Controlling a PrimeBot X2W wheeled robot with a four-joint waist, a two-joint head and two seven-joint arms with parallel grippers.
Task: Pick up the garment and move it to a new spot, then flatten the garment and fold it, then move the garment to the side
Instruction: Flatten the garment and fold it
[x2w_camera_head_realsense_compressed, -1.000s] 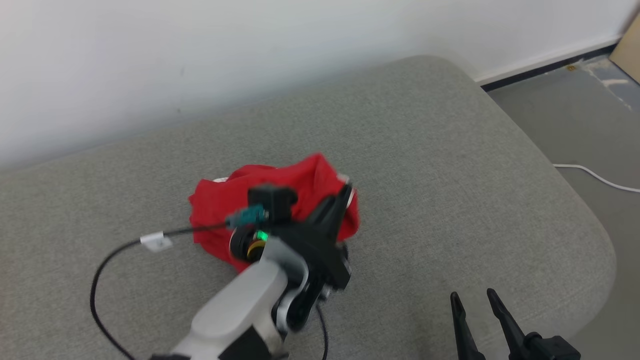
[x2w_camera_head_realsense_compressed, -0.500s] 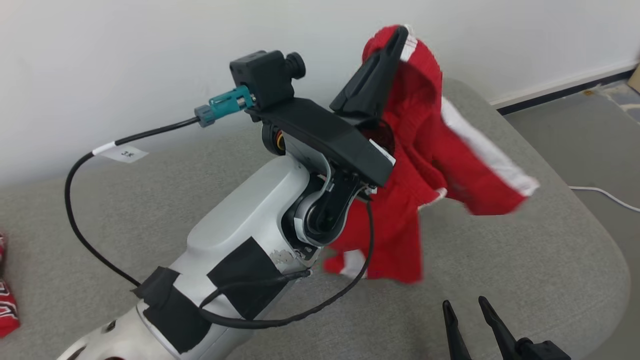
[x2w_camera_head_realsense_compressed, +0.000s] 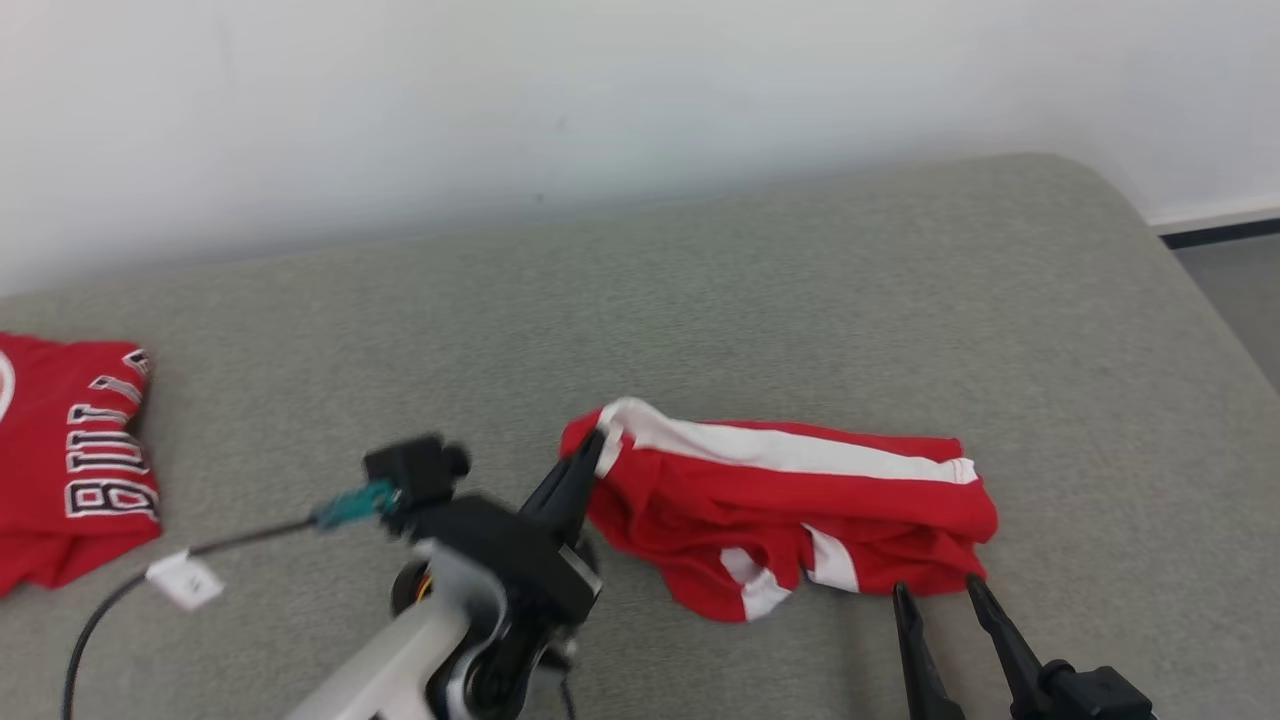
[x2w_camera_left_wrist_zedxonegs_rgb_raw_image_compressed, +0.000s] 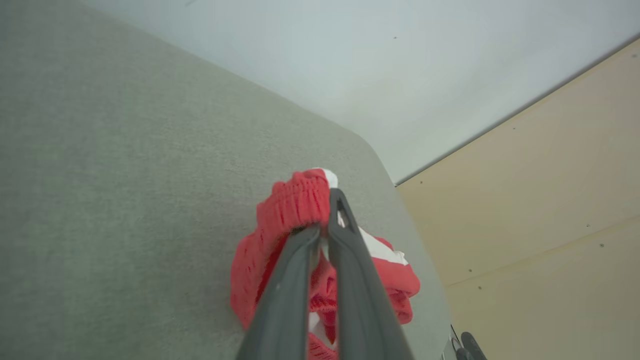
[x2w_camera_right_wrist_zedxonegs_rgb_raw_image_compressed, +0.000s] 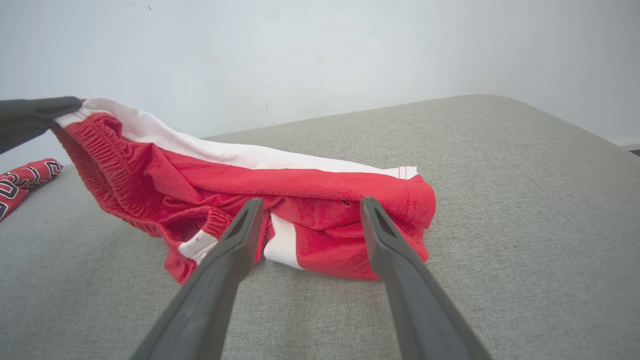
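The garment (x2w_camera_head_realsense_compressed: 790, 510) is a pair of red shorts with white side stripes, lying bunched on the grey cushion (x2w_camera_head_realsense_compressed: 700, 300). My left gripper (x2w_camera_head_realsense_compressed: 595, 445) is shut on its elastic waistband at the left end, holding that end slightly raised. In the left wrist view the garment (x2w_camera_left_wrist_zedxonegs_rgb_raw_image_compressed: 292, 210) bulges around the closed left gripper (x2w_camera_left_wrist_zedxonegs_rgb_raw_image_compressed: 330, 200). My right gripper (x2w_camera_head_realsense_compressed: 938, 592) stands open just in front of the garment's right end, touching nothing. In the right wrist view the right gripper (x2w_camera_right_wrist_zedxonegs_rgb_raw_image_compressed: 310, 202) frames the garment (x2w_camera_right_wrist_zedxonegs_rgb_raw_image_compressed: 300, 190), and a left fingertip (x2w_camera_right_wrist_zedxonegs_rgb_raw_image_compressed: 45, 107) pinches the waistband.
A red jersey (x2w_camera_head_realsense_compressed: 60, 470) with black-and-white lettering lies at the cushion's far left, with the red jersey (x2w_camera_right_wrist_zedxonegs_rgb_raw_image_compressed: 20, 182) also at the left edge of the right wrist view. A white wall backs the cushion. The cushion's rounded right edge drops to the floor (x2w_camera_head_realsense_compressed: 1240, 290).
The head camera has swung left. My left gripper, which held the garment high in the air, has come down, and the garment now lies stretched on the cushion, still gripped.
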